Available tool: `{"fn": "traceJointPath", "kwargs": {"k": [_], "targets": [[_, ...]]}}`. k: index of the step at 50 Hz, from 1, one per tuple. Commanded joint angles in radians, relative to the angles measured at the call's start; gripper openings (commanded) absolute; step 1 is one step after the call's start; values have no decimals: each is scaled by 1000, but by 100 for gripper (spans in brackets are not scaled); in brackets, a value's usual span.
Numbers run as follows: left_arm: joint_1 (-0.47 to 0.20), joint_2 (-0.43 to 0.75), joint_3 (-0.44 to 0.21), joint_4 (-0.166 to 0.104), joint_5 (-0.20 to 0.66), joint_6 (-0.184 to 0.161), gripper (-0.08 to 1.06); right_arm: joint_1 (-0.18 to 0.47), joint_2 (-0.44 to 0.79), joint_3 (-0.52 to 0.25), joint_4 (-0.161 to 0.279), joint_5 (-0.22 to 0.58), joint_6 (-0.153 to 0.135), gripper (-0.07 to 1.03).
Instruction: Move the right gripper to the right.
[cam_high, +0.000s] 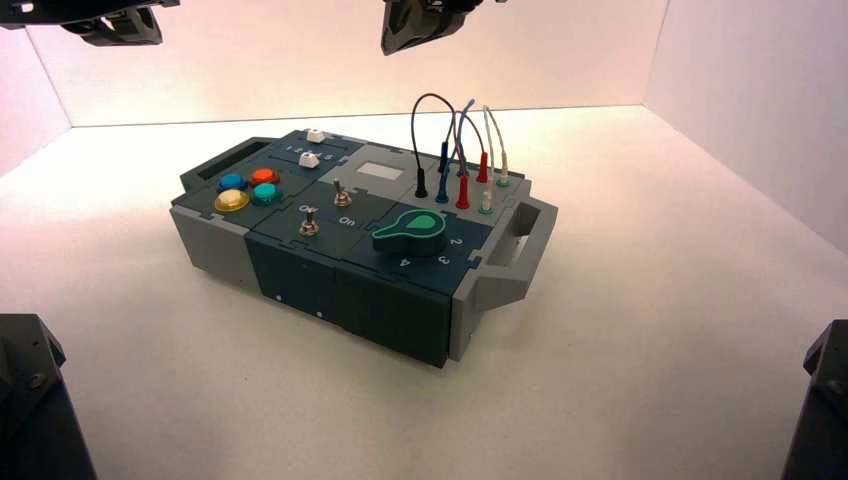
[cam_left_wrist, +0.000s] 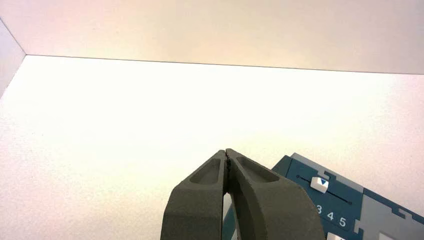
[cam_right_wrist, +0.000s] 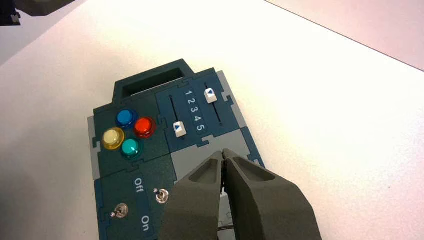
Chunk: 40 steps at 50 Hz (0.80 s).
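Observation:
My right gripper (cam_high: 405, 40) hangs high at the top middle of the high view, above and behind the control box (cam_high: 300, 275). In the right wrist view its fingers (cam_right_wrist: 222, 156) are shut and empty, over the box's grey panel (cam_right_wrist: 192, 157) beside the sliders. My left gripper (cam_high: 110, 25) is parked high at the top left. In the left wrist view it (cam_left_wrist: 227, 152) is shut and empty, with a corner of the box (cam_left_wrist: 305, 175) beyond it.
The box bears four coloured buttons (cam_high: 248, 189), two white sliders (cam_high: 312, 146), two toggle switches (cam_high: 322, 207), a green knob (cam_high: 412, 230) and plugged wires (cam_high: 455, 150). White walls enclose the table. Dark arm bases (cam_high: 35, 400) stand at the front corners.

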Motion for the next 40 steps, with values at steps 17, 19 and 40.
{"fn": "traceJointPath", "kwargs": {"k": [17, 19, 40], "targets": [[0, -12, -15, 3, -8, 3, -3, 3, -20, -31, -2, -3, -3, -2], [0, -12, -15, 3, -9, 3, -3, 3, -18, -31, -2, -3, -3, -2], [0, -12, -14, 3, -8, 3, -3, -44, 2, -26, -38, -3, -3, -2]]}}
